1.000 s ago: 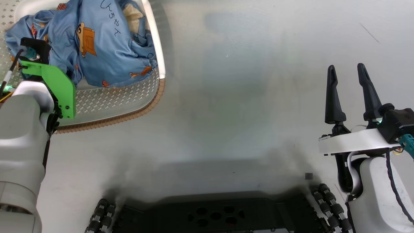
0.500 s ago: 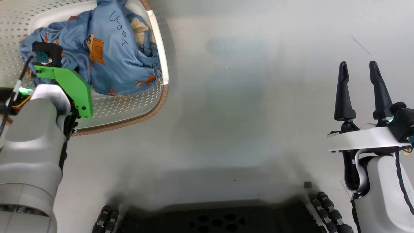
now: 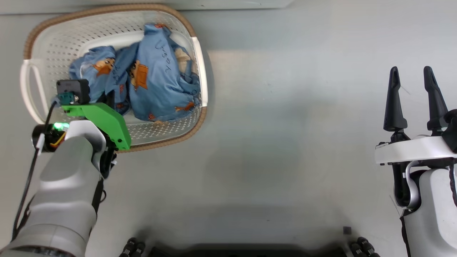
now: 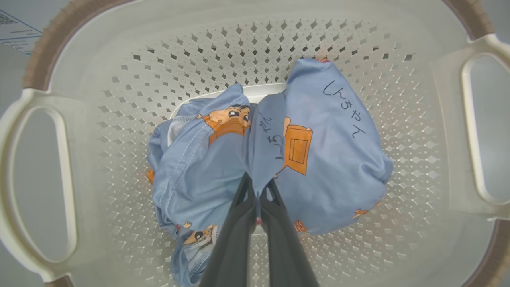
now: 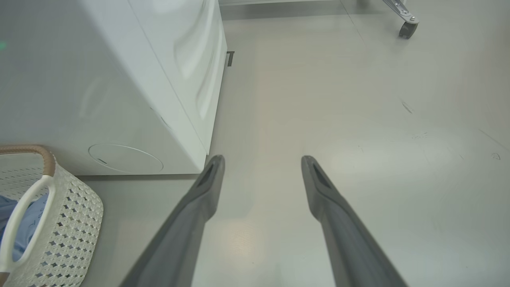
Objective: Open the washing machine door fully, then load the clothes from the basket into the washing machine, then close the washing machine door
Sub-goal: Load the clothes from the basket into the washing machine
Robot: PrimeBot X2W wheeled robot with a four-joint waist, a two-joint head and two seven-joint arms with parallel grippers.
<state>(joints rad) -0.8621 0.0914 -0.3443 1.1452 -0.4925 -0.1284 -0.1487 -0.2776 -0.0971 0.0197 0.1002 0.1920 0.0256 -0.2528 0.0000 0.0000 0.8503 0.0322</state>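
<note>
Now that the left gripper (image 4: 259, 186) has clamped a fold of the clothes (image 4: 330, 159) in the basket (image 4: 418, 119), lifting can start

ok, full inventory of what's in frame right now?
floor: one, pale grey, under everything
washing machine: one, white, next to the basket; round hatch low on its front
basket: one, cream-white perforated with a brown rim, on the floor ahead and to the robot's left
clothes: bunched heap, number unclear, light blue with orange figures, inside the basket
caster: one, grey, on the floor at the top right of the right wrist view
base: one, black, bottom edge of the head view
left pincer: one, dark, shut on a fold of the clothes in the basket; green bracket at its wrist
right pincer: one, dark, open and empty over bare floor
</note>
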